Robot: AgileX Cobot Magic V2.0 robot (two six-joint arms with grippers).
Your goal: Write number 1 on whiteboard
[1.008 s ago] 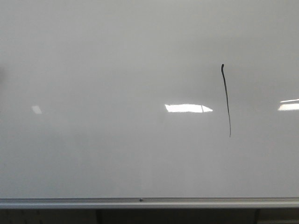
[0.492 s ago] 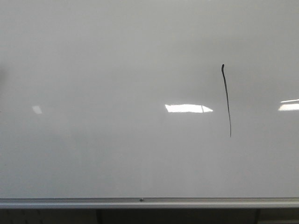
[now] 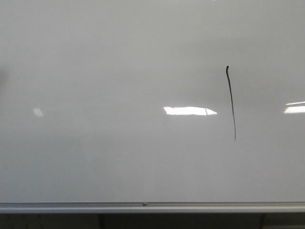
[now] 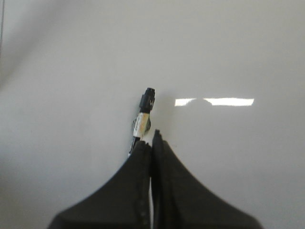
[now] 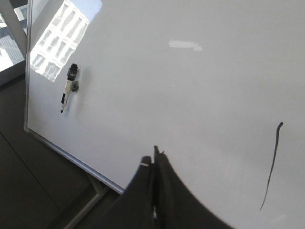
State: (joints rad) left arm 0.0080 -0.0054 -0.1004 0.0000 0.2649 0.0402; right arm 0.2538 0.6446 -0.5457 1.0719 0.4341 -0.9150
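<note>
The whiteboard [image 3: 119, 71] fills the front view, glossy and pale grey. The number 1 [image 3: 231, 102] is a thin black vertical stroke with a small hook on top, right of centre. No gripper shows in the front view. In the right wrist view my right gripper [image 5: 153, 155] is shut and empty, off the board, with the number 1 [image 5: 271, 167] off to one side. In the left wrist view my left gripper [image 4: 152, 138] is shut. A black-capped marker [image 4: 145, 112] sticks to the board beyond its tips, lower end hidden behind one finger.
A silver rail [image 3: 143, 207] runs along the board's bottom edge. Bright light reflections [image 3: 188, 110] lie on the surface. The right wrist view shows the marker [image 5: 70, 88] stuck near the board's framed corner [image 5: 71, 160], with dark stand parts [image 5: 90, 200] below.
The bright reflection in the middle of the board has widened slightly to the left. The stroke looks the same.
</note>
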